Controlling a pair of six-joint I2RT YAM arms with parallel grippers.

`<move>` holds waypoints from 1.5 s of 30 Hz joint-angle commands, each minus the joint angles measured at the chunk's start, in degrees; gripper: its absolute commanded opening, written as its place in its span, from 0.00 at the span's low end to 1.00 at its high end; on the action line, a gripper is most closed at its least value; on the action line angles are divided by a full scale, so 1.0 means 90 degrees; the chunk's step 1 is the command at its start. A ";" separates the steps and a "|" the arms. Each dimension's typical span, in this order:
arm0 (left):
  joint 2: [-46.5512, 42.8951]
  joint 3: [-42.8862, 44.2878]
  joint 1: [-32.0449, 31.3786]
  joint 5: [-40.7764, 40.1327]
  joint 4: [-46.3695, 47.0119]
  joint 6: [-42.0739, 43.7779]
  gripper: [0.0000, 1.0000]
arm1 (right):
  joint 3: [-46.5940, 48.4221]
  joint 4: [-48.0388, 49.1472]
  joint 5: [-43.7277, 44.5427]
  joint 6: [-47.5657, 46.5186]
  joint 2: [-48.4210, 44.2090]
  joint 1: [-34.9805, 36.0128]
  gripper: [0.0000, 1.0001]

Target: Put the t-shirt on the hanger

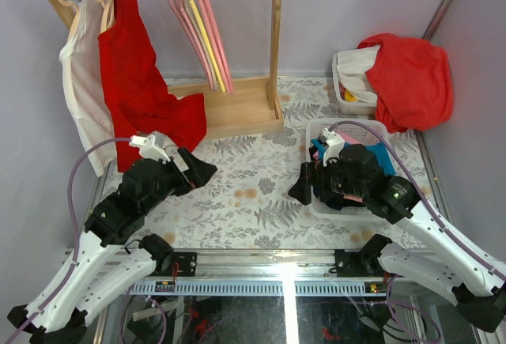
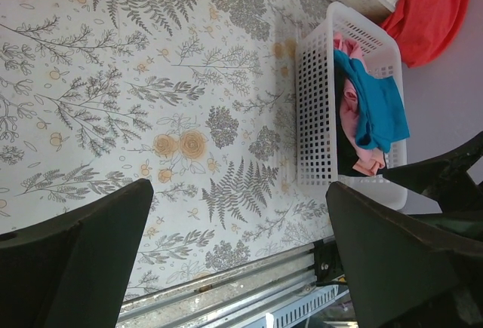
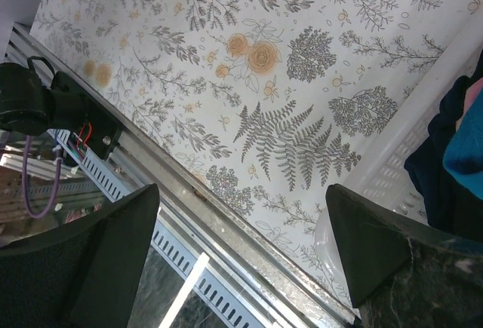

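Note:
The bright red t-shirt [image 1: 134,83] hangs on the pale wood hanger [image 1: 105,8] at the left end of the wooden rail, its lower hem draped onto the rack base. My left gripper [image 1: 204,172] is open and empty, high over the floral table, just in front and right of the shirt's hem; the left wrist view [image 2: 238,188] shows only tablecloth between its fingers. My right gripper [image 1: 300,190] is open and empty at the near left corner of the white basket; the right wrist view [image 3: 241,188] shows the table's front edge between its fingers.
A white t-shirt [image 1: 79,83] hangs beside the red one. Pink hangers [image 1: 217,43] and a yellow hanger [image 1: 202,35] hang mid-rail on the wooden rack [image 1: 277,43]. A white basket [image 1: 316,134] holds teal and pink clothes. A red-orange garment [image 1: 411,75] drapes over a back-right bin.

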 commanded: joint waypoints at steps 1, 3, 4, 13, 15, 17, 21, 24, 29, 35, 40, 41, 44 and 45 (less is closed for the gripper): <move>0.0023 0.0109 -0.0019 -0.0058 0.0020 -0.0023 1.00 | 0.0433 -0.0230 -0.0274 -0.0122 -0.0117 -0.0033 0.99; 0.0015 0.0108 -0.0023 -0.0021 0.0001 -0.0093 1.00 | 0.0452 -0.0296 -0.0372 -0.0149 -0.0154 -0.0032 0.99; 0.0023 0.0109 -0.0029 0.0035 0.0030 -0.0124 1.00 | 0.0449 -0.0307 -0.0418 -0.0153 -0.0163 -0.0032 0.99; -0.0222 -0.0101 -0.0024 -0.0066 -0.0178 -0.0333 1.00 | 0.0003 -0.0121 -0.0700 0.0024 -0.0241 -0.0032 0.99; -0.0234 -0.0120 -0.0020 -0.0099 -0.0246 -0.0350 1.00 | -0.0071 -0.0081 -0.0703 0.0021 -0.0251 -0.0034 0.99; -0.0169 -0.0076 -0.0017 -0.0158 -0.0312 -0.0317 1.00 | -0.0128 0.0011 -0.0729 0.0007 -0.0311 -0.0033 0.99; -0.0004 0.0110 -0.0023 -0.0293 -0.0488 -0.0244 1.00 | -0.0235 0.0257 -0.0963 0.0013 -0.0251 -0.0034 0.99; -0.0058 0.0272 -0.0019 -0.0458 -0.0587 -0.0239 1.00 | -0.0193 0.0245 -0.1130 0.0050 -0.0161 -0.0040 0.99; -0.0166 0.0336 -0.0024 -0.0431 -0.0595 -0.0297 1.00 | -0.0188 0.0262 -0.1100 0.0156 -0.0438 -0.0033 0.99; -0.0206 0.0305 -0.0024 -0.0450 -0.0526 -0.0374 1.00 | -0.0198 0.0049 -0.1028 0.0254 -0.0759 -0.0032 0.99; -0.0166 0.0450 -0.0019 -0.0484 -0.0549 -0.0368 1.00 | -0.0216 -0.0035 -0.0971 0.0220 -0.0978 -0.0034 0.99; -0.0180 0.0451 -0.0023 -0.0492 -0.0522 -0.0387 1.00 | -0.0224 -0.0061 -0.0952 0.0227 -0.0985 -0.0033 0.99; -0.0182 0.0557 -0.0017 -0.0464 -0.0476 -0.0404 1.00 | -0.0263 -0.0061 -0.1025 0.0256 -0.0996 -0.0039 0.99; -0.0182 0.0606 -0.0018 -0.0447 -0.0474 -0.0409 1.00 | -0.0265 -0.0028 -0.1048 0.0253 -0.0991 -0.0034 0.99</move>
